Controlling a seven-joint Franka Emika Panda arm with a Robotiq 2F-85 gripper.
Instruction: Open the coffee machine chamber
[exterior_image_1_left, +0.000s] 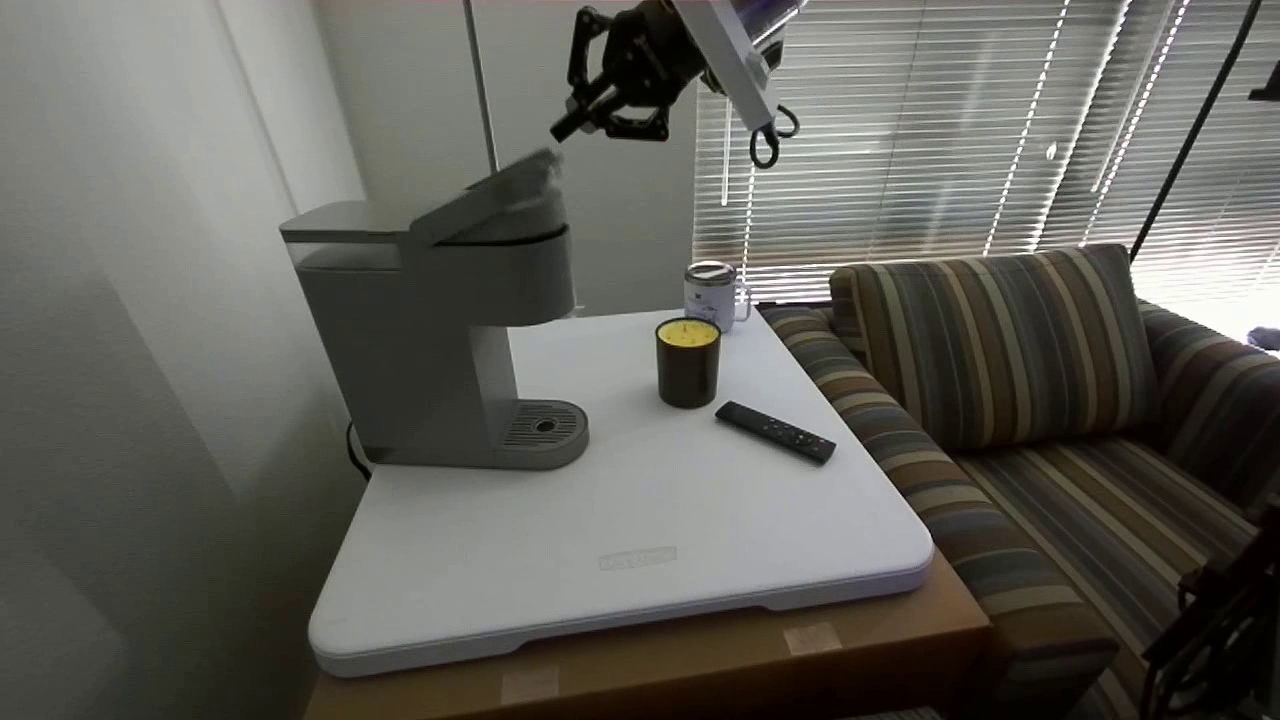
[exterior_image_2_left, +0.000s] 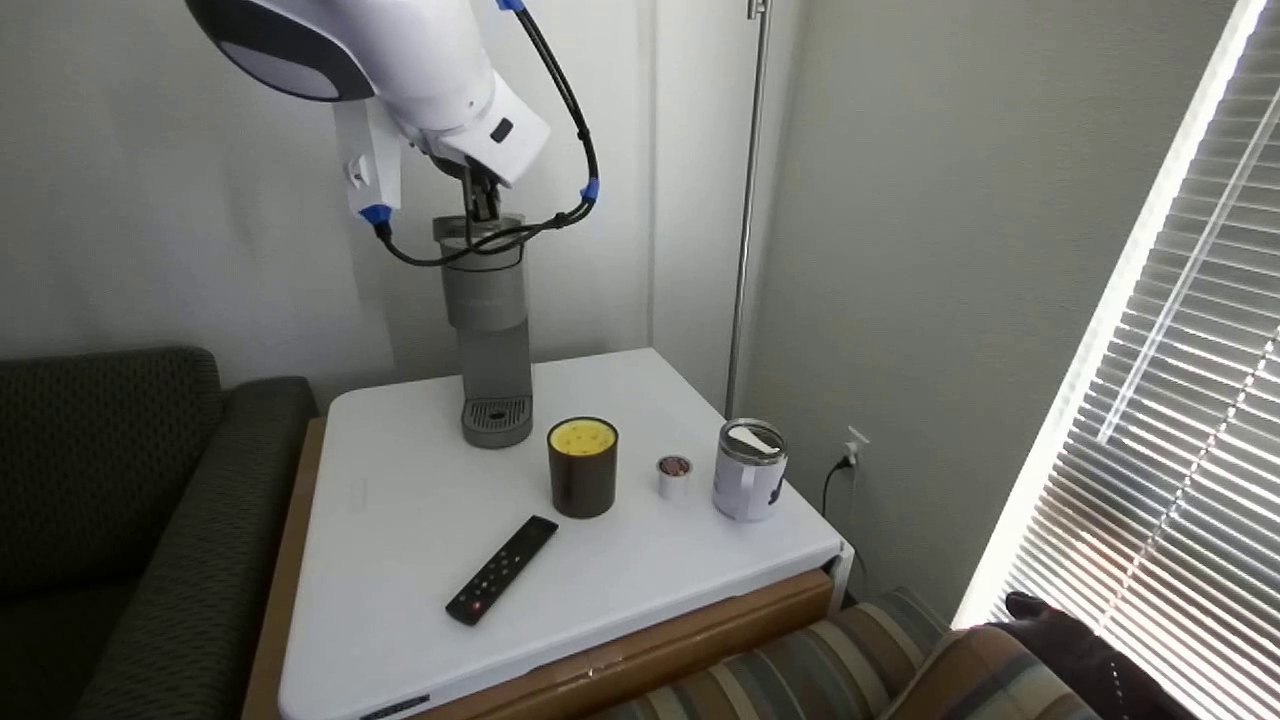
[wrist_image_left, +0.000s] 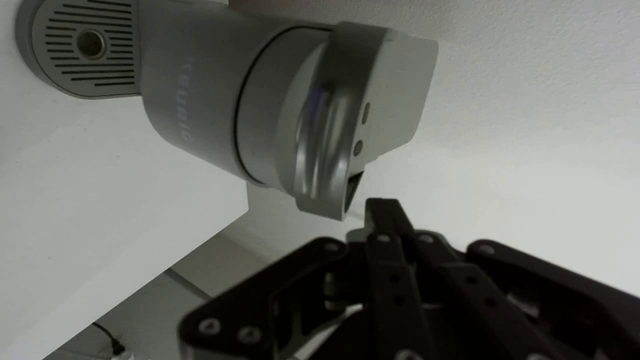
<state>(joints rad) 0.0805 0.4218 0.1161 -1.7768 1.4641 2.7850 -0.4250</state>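
Observation:
The gray coffee machine (exterior_image_1_left: 390, 350) stands upright at the table's wall side; it also shows in an exterior view (exterior_image_2_left: 492, 355) and the wrist view (wrist_image_left: 200, 95). The chamber (exterior_image_1_left: 515, 282) is its overhanging head. Its gray lid (exterior_image_1_left: 490, 200) slopes up toward its raised front edge, above a dark seam. The inside of the chamber does not show. My gripper (exterior_image_1_left: 572, 120) has its fingers together, empty, just above the lid's front edge. In the wrist view the fingertips (wrist_image_left: 386, 216) are beside the lid's front corner (wrist_image_left: 327, 150), seemingly apart from it. In an exterior view, arm and cables partly cover the gripper (exterior_image_2_left: 484, 203).
The white table (exterior_image_1_left: 640, 500) bears a dark candle with yellow wax (exterior_image_1_left: 688, 370), a black remote (exterior_image_1_left: 775, 432), a white mug (exterior_image_1_left: 710, 295) and a small pod (exterior_image_2_left: 674, 478). A striped couch (exterior_image_1_left: 1000, 350) adjoins the table. A wall is close behind the machine.

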